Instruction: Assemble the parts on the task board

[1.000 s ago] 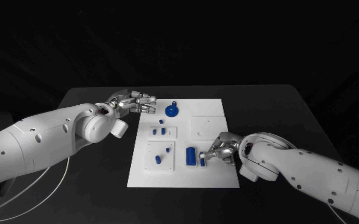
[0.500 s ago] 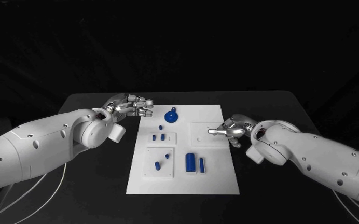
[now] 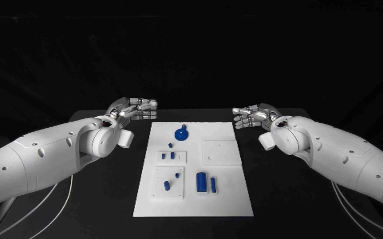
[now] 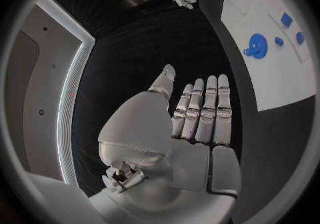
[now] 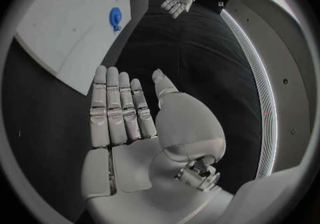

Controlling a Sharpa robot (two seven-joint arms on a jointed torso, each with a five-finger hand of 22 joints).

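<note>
You see the left hand (image 3: 134,108) and right hand (image 3: 254,115) released, fingers extended, flanking the task board's (image 3: 223,203) far end. The blue parts (image 3: 202,182) lie on the board on the surface (image 3: 295,195); their seating is too small to determine.

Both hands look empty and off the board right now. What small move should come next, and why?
Probably bring the right hand down toward the two upright-looking blue pieces at the near part of the white board. Both it and the left hand hover open beside the board's far corners, holding nothing, and the pieces lie in their white holders, nearer the right arm's side.
</note>
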